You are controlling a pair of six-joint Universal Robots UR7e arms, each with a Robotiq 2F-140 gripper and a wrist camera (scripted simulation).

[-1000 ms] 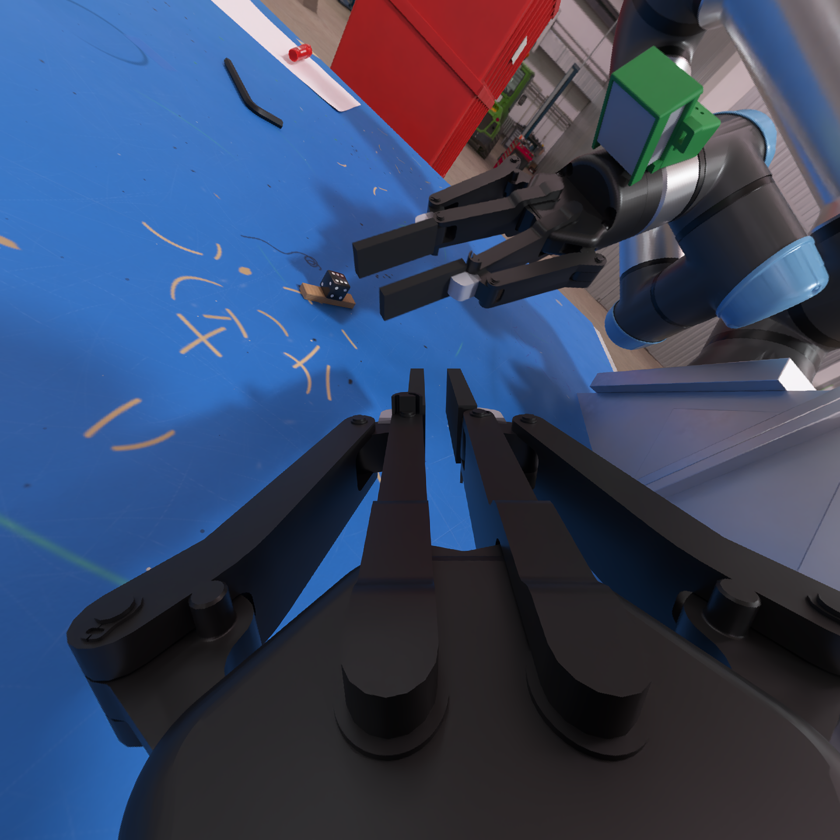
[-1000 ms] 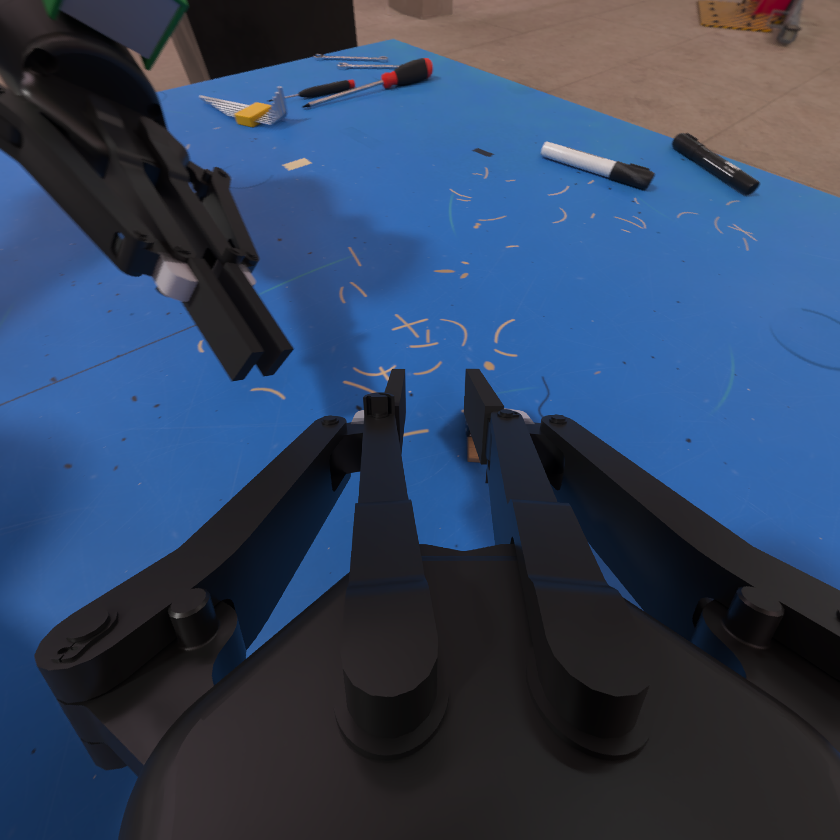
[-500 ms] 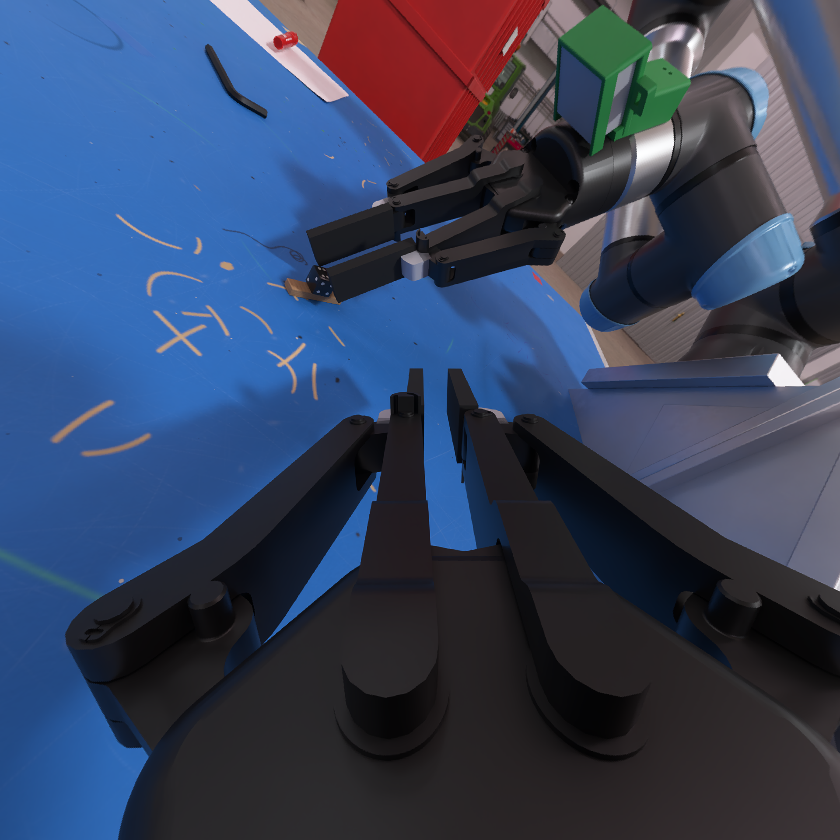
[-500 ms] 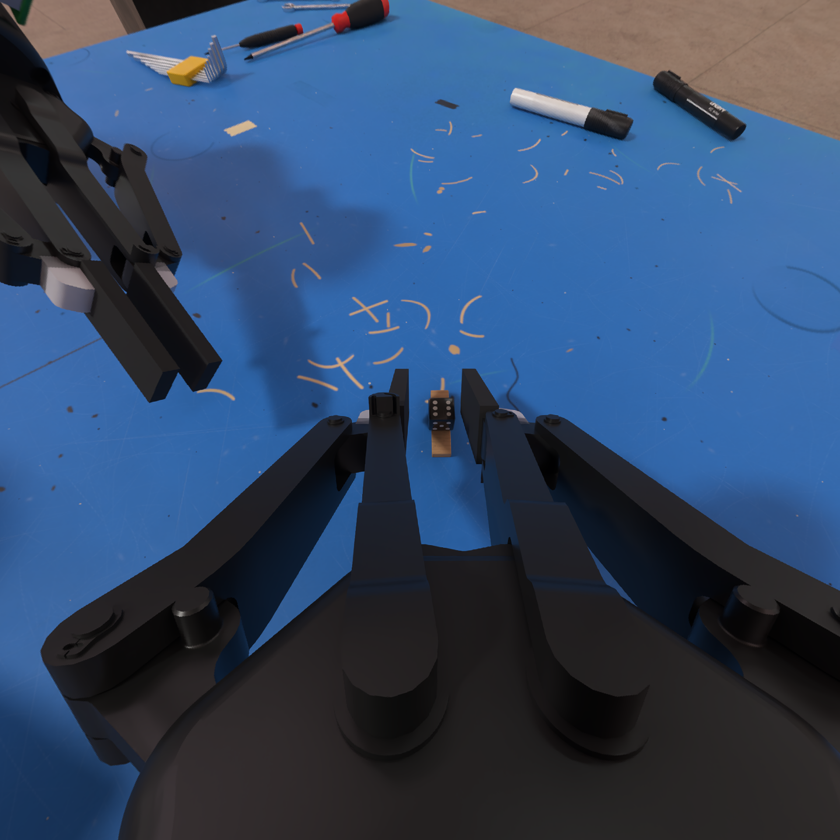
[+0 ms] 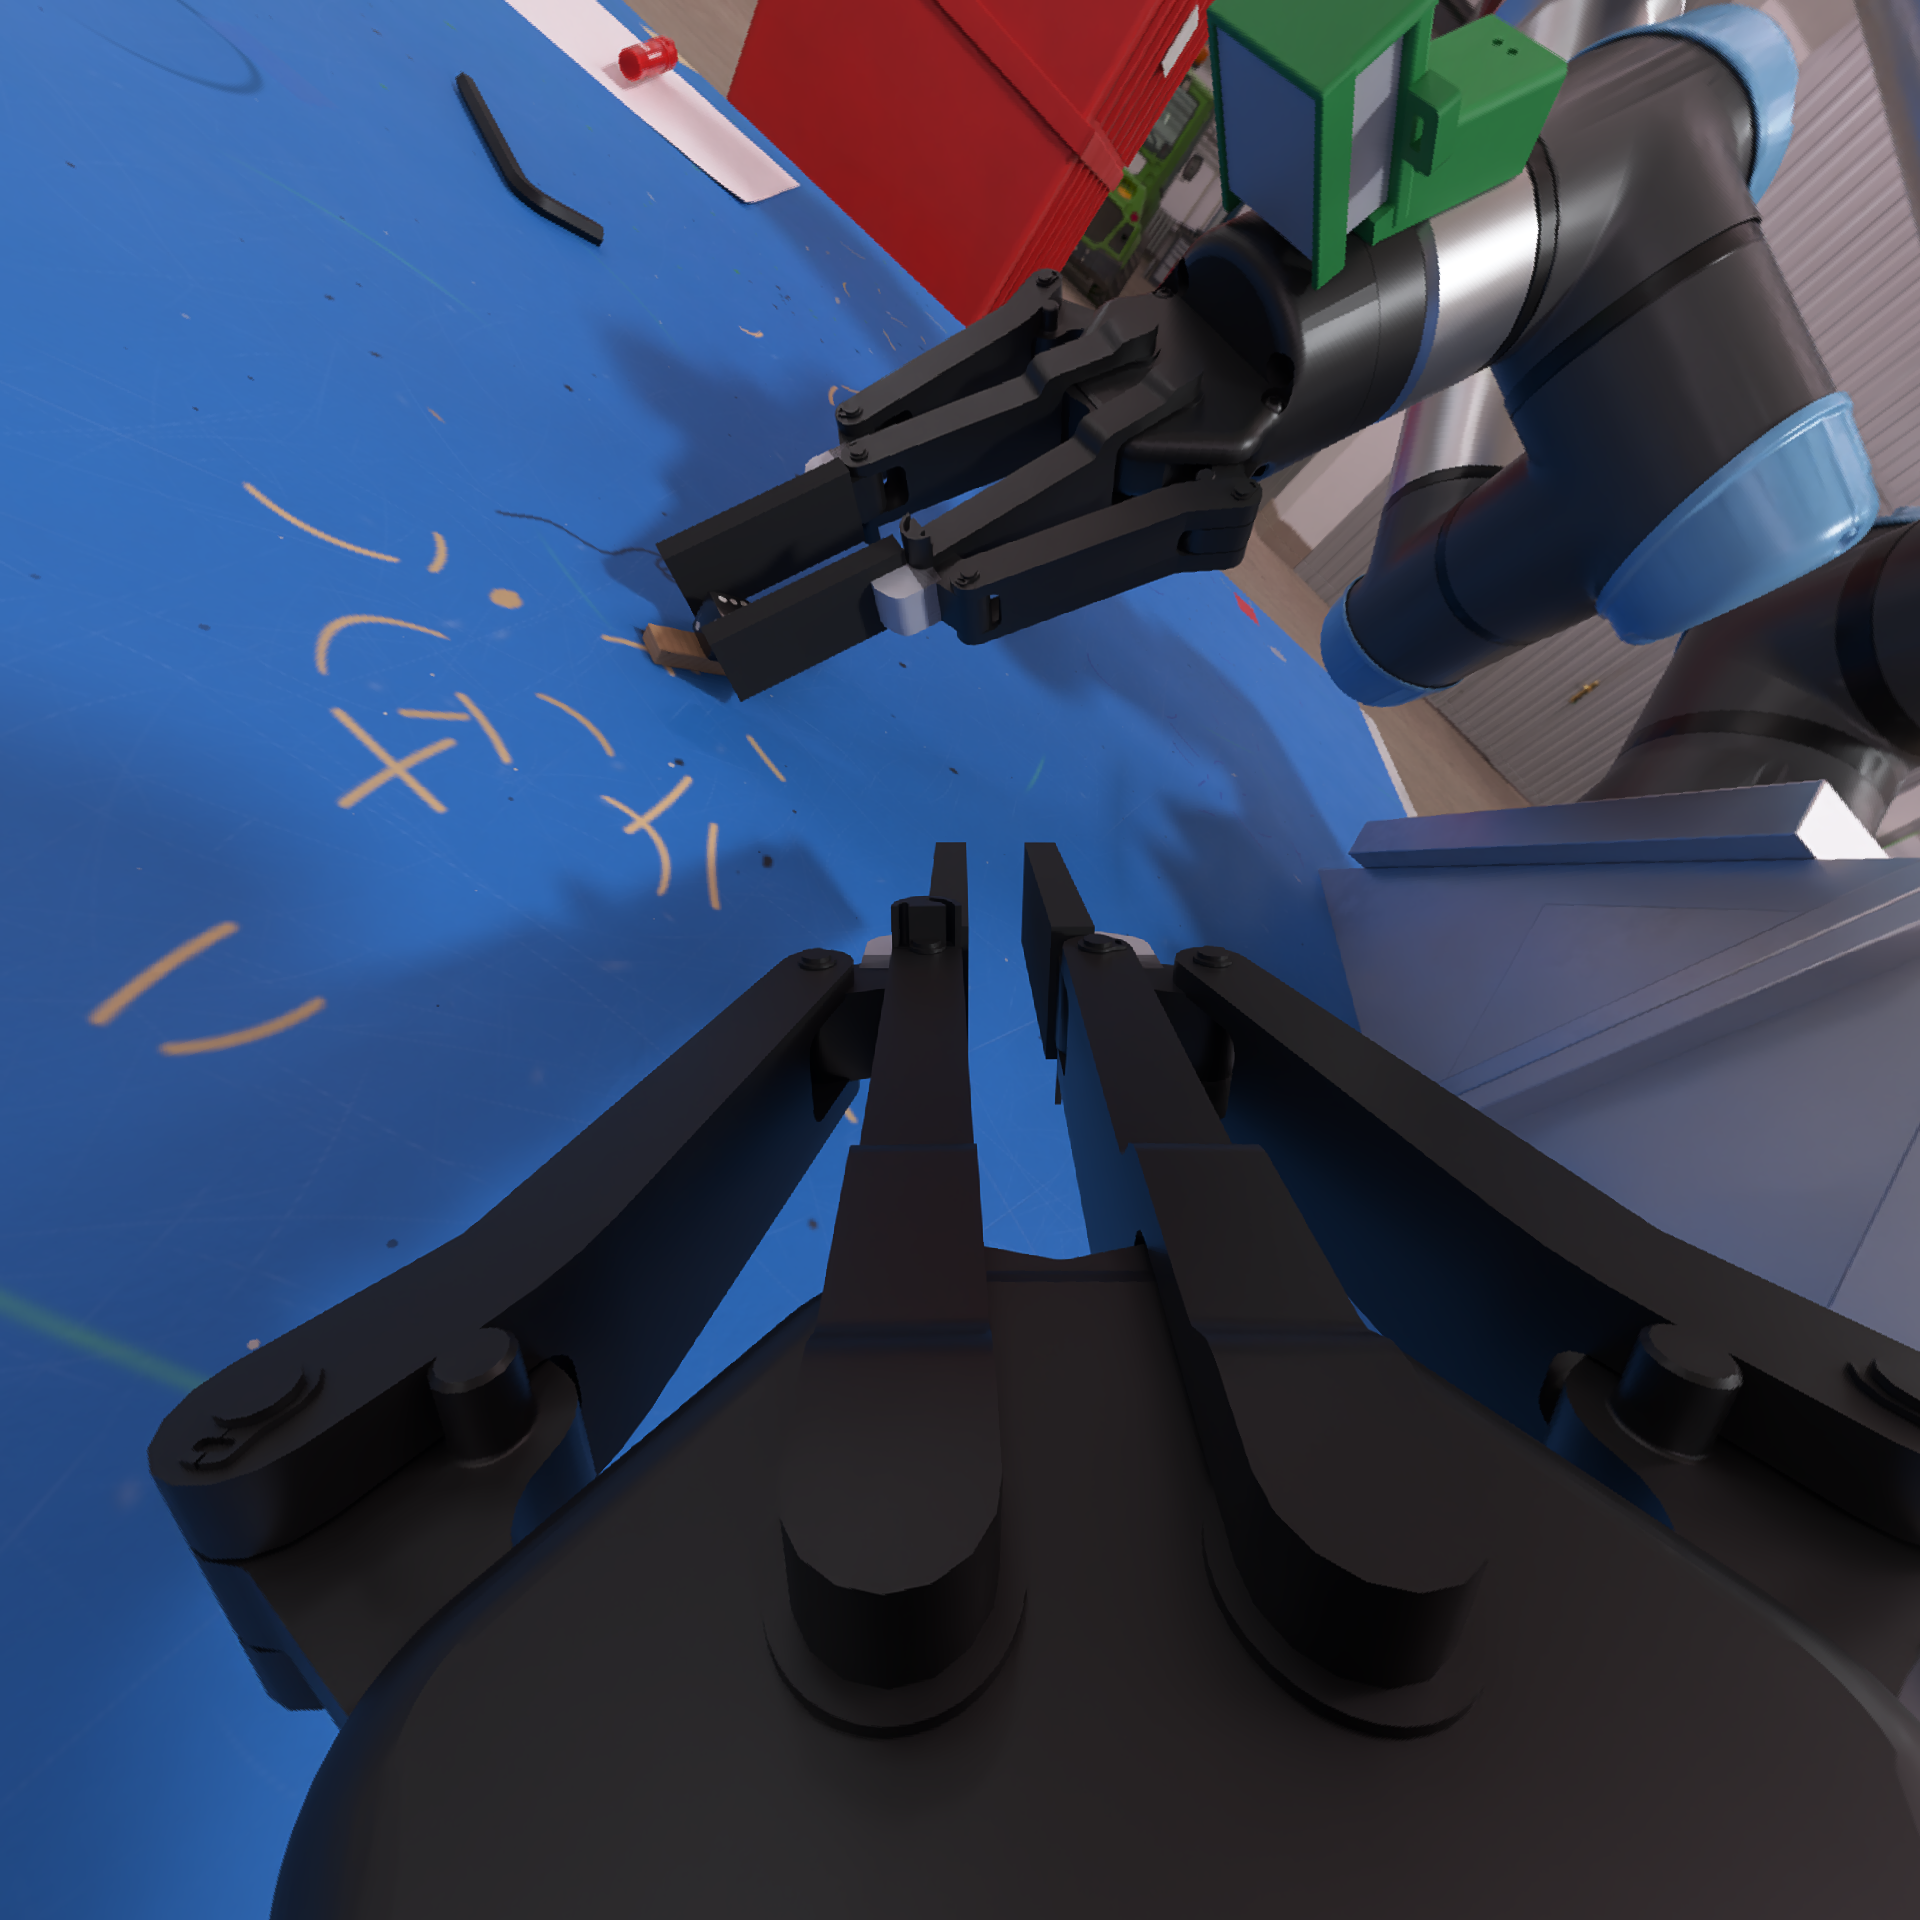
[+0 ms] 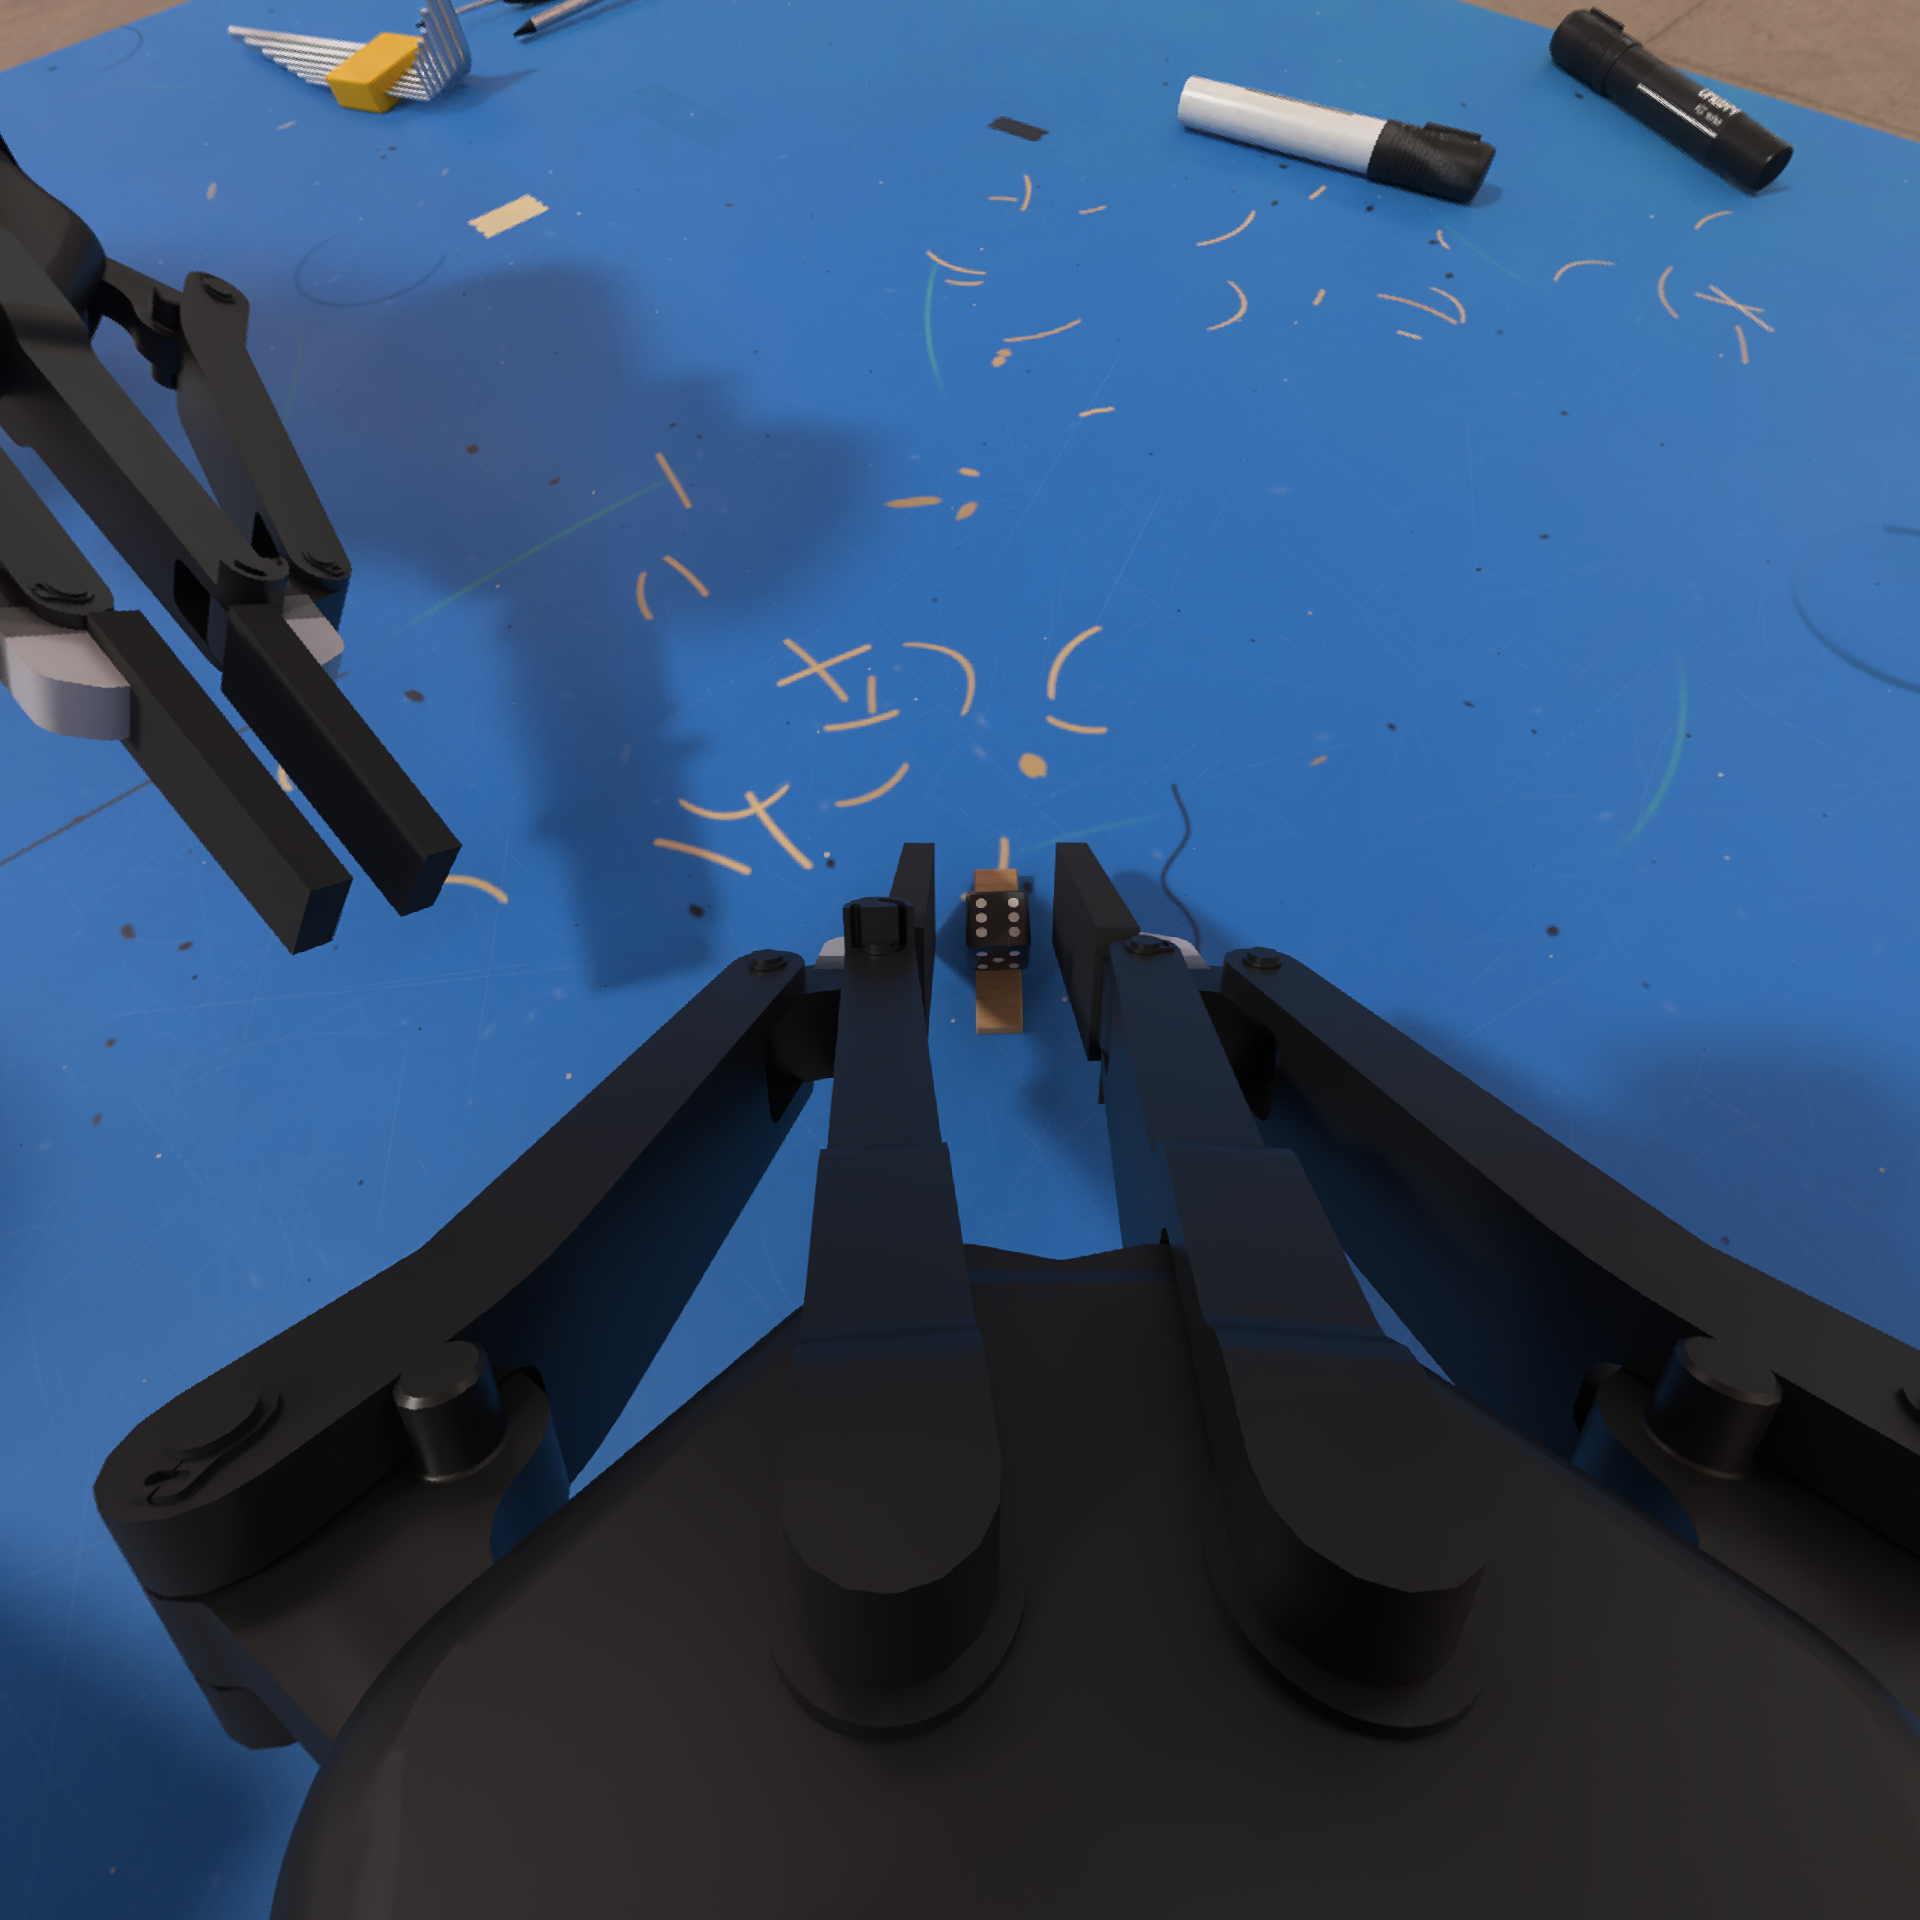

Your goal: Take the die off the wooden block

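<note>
A black die with white pips (image 6: pixel 997 923) sits on a small flat wooden block (image 6: pixel 1000 1006) on the blue table (image 6: pixel 1351 675). My right gripper (image 6: pixel 994 883) is open and low over the table, with one finger on each side of the die and a small gap on both sides. In the left wrist view the right gripper (image 5: pixel 709 625) hides most of the die (image 5: pixel 724 602); one end of the block (image 5: pixel 670 646) sticks out. My left gripper (image 5: pixel 994 883) is partly open and empty, hovering apart from the block; it also shows at the left of the right wrist view (image 6: pixel 374 904).
A white marker (image 6: pixel 1335 138), a black marker (image 6: pixel 1671 99) and a hex key set (image 6: pixel 364 68) lie at the table's far side. A bent black key (image 5: pixel 530 166), a small red cylinder (image 5: pixel 646 57), a red cabinet (image 5: pixel 966 135) and a grey base plate (image 5: pixel 1610 987) are also in view.
My right gripper has come forward and down until its open fingers flank the die on the block. The left gripper has stayed partly open and moved little.
</note>
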